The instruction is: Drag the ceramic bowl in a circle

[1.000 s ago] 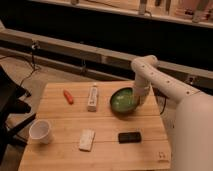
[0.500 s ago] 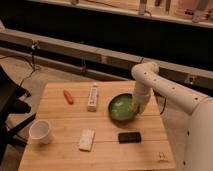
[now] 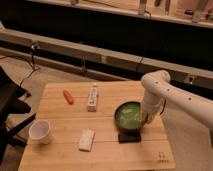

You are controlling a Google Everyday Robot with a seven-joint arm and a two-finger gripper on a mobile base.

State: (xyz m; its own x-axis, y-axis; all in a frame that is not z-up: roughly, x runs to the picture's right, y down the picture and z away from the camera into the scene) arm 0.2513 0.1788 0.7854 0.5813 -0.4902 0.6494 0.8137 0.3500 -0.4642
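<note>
Sliding nearer and slightly right, the ceramic bowl [image 3: 128, 116] is now at the table's [image 3: 60, 156] middle right, green inside, overlapping a dark flat object [image 3: 129, 137]. Gripper [image 3: 148, 119] is at its right rim; its grip, can't tell. White cup [image 3: 41, 131] stands upright, well left.

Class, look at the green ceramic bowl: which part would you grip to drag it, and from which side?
Grip the rim of the ceramic bowl on the picture's right side, from above: the bowl sits upright and shallow, its edge exposed there. The claw sits at that edge; a black device crowds the near side.
</note>
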